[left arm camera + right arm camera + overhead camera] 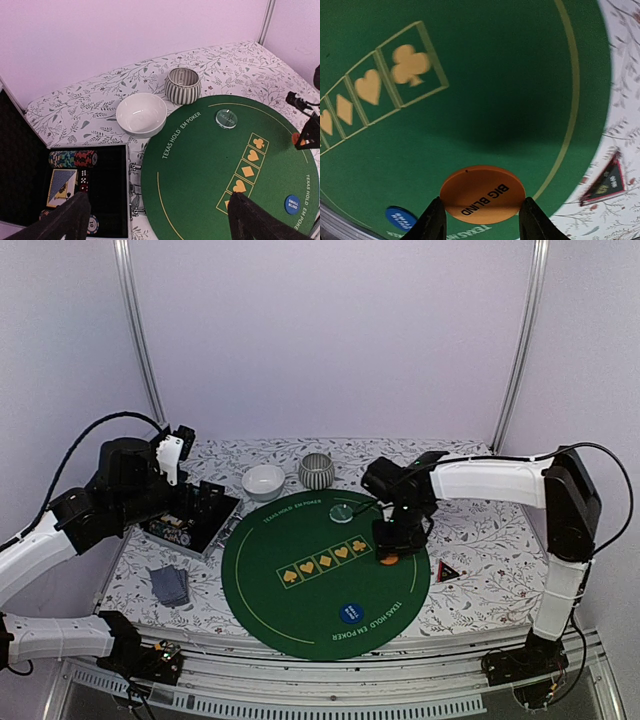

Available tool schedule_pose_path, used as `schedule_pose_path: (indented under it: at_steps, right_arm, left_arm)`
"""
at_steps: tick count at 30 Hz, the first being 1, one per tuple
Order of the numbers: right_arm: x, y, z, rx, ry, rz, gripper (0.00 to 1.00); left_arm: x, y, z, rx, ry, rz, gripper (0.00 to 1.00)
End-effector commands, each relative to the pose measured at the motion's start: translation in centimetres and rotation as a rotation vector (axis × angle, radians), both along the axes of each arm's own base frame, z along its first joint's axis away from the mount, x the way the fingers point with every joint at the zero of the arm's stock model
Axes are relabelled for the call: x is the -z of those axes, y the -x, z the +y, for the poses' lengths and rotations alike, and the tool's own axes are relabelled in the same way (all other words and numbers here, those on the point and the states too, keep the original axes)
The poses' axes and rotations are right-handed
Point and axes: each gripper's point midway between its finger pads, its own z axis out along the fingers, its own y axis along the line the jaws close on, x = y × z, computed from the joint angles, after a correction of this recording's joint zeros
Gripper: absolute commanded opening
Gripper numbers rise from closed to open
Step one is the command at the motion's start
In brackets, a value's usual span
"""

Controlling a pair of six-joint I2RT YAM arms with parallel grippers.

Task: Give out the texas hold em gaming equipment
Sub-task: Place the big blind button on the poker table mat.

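Over the mat's right side: the right gripper point(482, 222) holds the orange disc point(482, 195), fingers half closed on its rim, one at each side.
Disc: flat, "BIG BLIND" face up, squarely between the fingers and reaching a little past their tips.
Height: it seems to hang just off the mat point(300, 605) (a dark shadow sits on the felt beyond it), though I can't swear it isn't touching.
Axis: it's round, so there's no long axis; the grip runs straight across its width.
What the next move turns on: the felt lies directly under the disc, just inside the gold ring, but the disc still has to be carried across the mat before I let go.
Nearer arm: the right, by far.
Left gripper point(157, 200): wide open, holding nothing, up over the case point(205, 520) at the left.
Elsewhere: blue disc point(349, 612) at the mat's near edge, pale disc point(341, 512) towards its far edge, triangle point(447, 571) just off the mat to the right, cards point(170, 585) left of the mat, chips point(72, 158) in the case.
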Motion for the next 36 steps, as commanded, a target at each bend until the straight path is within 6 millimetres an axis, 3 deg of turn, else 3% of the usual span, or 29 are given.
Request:
schedule_pose_path:
  at_steps: [1,6,8,11,21,28,32,36]
  right_arm:
    - [0.1,0.7,10.1,-0.18,-0.085,-0.004,0.37]
    - [1.7,2.7,21.4,-0.39,-0.196,0.003,0.34]
    - [2.3,3.4,24.9,-0.442,-0.242,-0.004,0.33]
    - [3.8,4.7,28.2,-0.482,-0.307,0.016,0.31]
    - [5.2,5.7,31.3,-0.446,-0.378,-0.007,0.32]
    - [5.4,5.6,31.8,-0.447,-0.393,-0.018,0.5]
    - [4.9,6.0,32.1,-0.48,-0.417,-0.009,0.64]
    - [3.6,6.2,32.5,-0.513,-0.447,-0.021,0.71]
  left_arm:
    - [-0.2,-0.2,0.6,-0.019,-0.001,-0.023,0.98]
    - [-0.4,-0.2,1.0,-0.036,-0.004,-0.033,0.98]
    - [-0.4,-0.2,1.1,-0.041,-0.003,-0.036,0.98]
    - [-0.6,-0.2,1.3,-0.047,-0.002,-0.041,0.98]
    - [-0.9,0.0,1.3,-0.038,0.012,-0.052,0.98]
    - [-0.7,-0.2,1.5,-0.047,0.007,-0.048,0.98]
    - [-0.3,-0.4,1.4,-0.048,0.001,-0.036,0.98]
    - [0.0,-0.5,1.4,-0.051,-0.004,-0.029,0.98]
